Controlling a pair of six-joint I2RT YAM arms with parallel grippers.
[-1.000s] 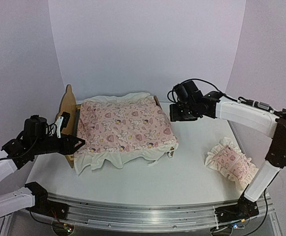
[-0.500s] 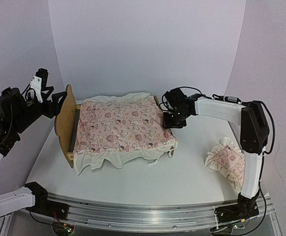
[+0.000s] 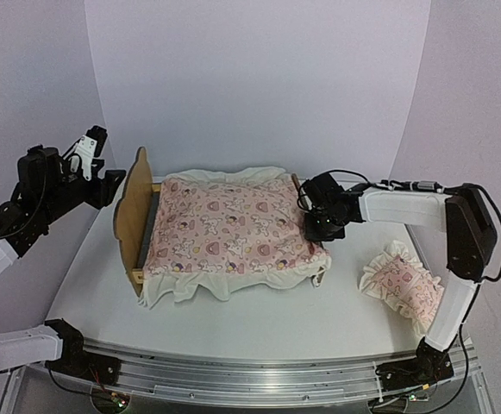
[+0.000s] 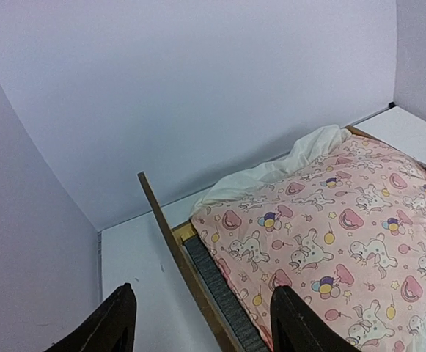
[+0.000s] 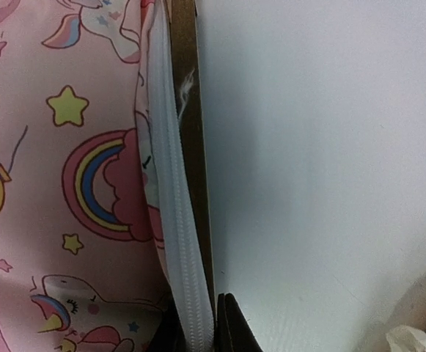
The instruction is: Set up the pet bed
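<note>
reaching low, right end effector pinches pet bed foot rail; left end effector hovers released.

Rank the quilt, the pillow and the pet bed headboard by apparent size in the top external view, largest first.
1. quilt, clearly the largest.
2-3. pillow and pet bed headboard: close. The headboard shows at a slant and the pillow lies nearer the camera, so they are not ranked.
</note>
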